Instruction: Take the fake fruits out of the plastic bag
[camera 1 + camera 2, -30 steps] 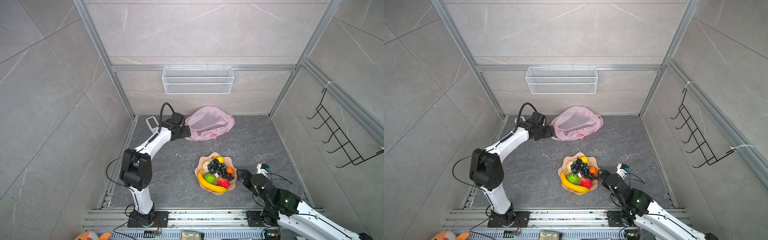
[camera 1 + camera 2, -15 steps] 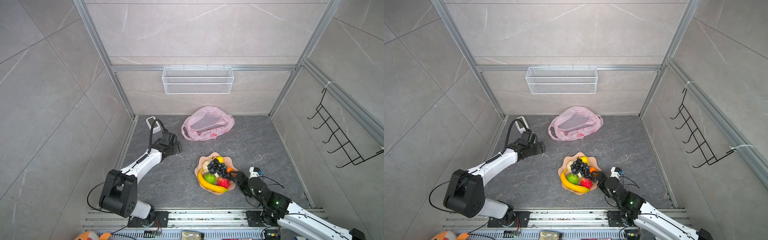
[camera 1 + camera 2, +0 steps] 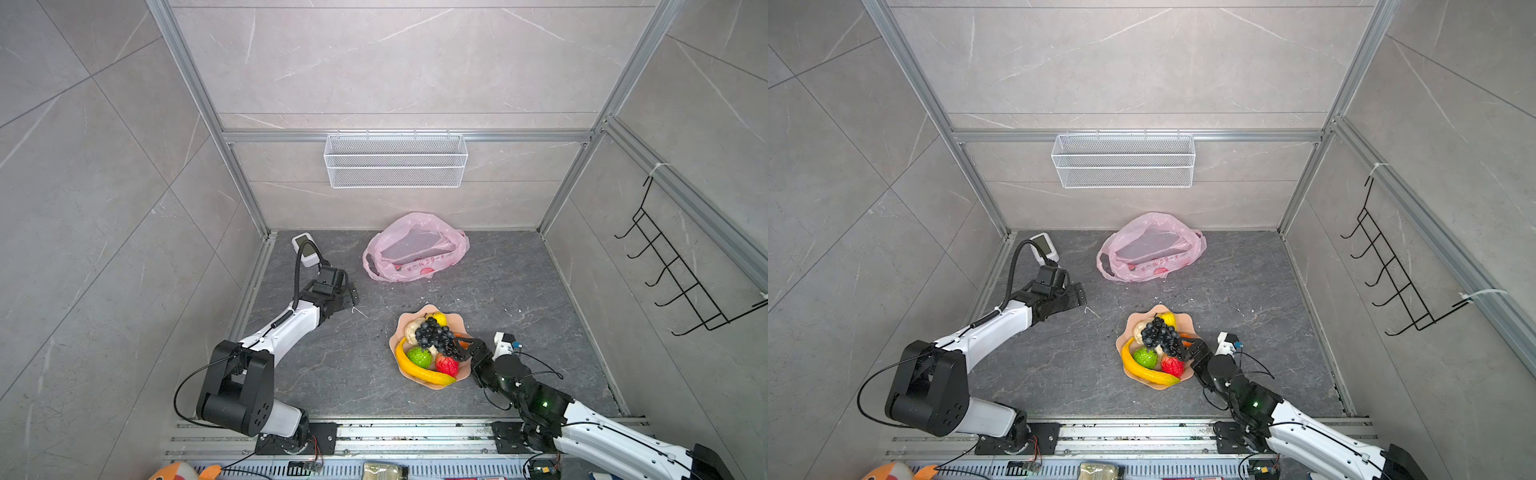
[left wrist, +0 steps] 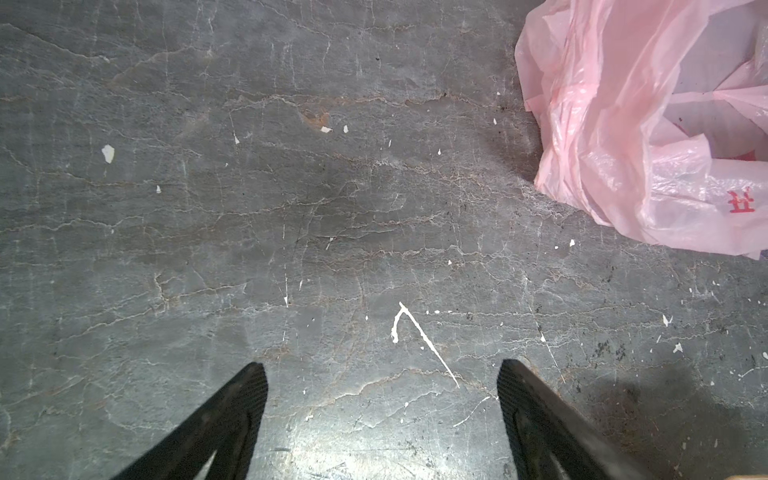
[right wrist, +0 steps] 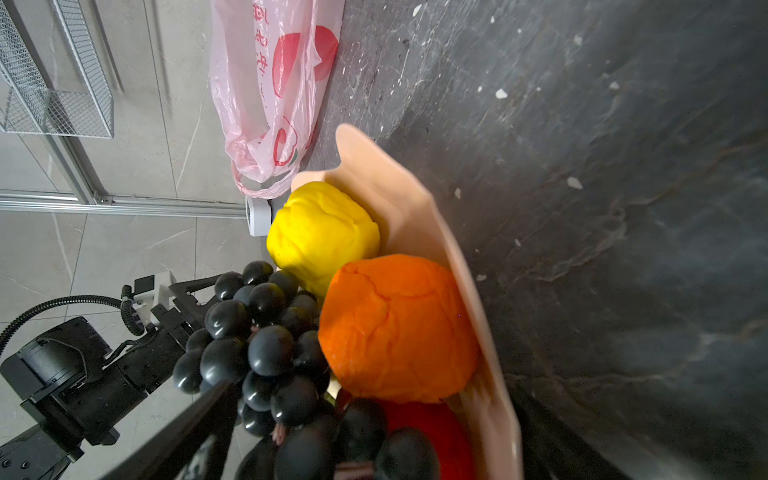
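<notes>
Withdrawn from plastic bag (image 3: 415, 249): left gripper (image 3: 352, 296), jaws spread | right gripper (image 3: 462, 348) spread at peach plate (image 3: 405, 322) rim | fake fruits (image 3: 430, 345) heaped on plate | bag crumpled, tabletop's back edge

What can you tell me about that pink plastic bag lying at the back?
The thin translucent pink plastic shopping bag is crinkled and slumped, lying at the back of the dark grey marbled floor. Its mouth gapes upward, and the inside looks pale, with nothing coloured showing through. Red printing runs along its near side: characters and round fruit pictures. A loop handle sticks out at its left end in both top views. Only the floor appears to touch it.
</notes>
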Motion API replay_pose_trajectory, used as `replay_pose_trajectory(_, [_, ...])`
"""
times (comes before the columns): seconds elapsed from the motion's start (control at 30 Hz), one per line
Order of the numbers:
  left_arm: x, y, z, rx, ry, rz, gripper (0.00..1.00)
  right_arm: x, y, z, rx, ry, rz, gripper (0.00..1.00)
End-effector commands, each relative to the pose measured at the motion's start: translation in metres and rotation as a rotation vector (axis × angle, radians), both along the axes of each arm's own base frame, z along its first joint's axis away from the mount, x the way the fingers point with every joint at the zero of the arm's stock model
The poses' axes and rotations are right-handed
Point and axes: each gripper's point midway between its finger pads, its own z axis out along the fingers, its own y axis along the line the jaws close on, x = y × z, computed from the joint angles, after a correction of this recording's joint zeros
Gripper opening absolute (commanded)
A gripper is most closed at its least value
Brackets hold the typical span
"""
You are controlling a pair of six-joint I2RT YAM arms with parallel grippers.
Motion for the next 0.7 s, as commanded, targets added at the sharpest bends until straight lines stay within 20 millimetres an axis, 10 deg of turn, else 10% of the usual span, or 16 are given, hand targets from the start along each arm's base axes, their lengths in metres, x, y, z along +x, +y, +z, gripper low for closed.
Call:
replay_pose_trajectory(0.0, [0.006, 0.003, 0.012, -0.012, -0.049, 0.018, 0.9, 0.006, 0.01, 0.014, 0.071, -0.045, 0.005, 0.98])
replay_pose_trajectory(0.67, [0.006, 0.005, 0.003, -0.005, -0.025, 0.019, 0.9, 0.034, 0.054, 0.015, 0.14, -0.076, 0.041, 0.97])
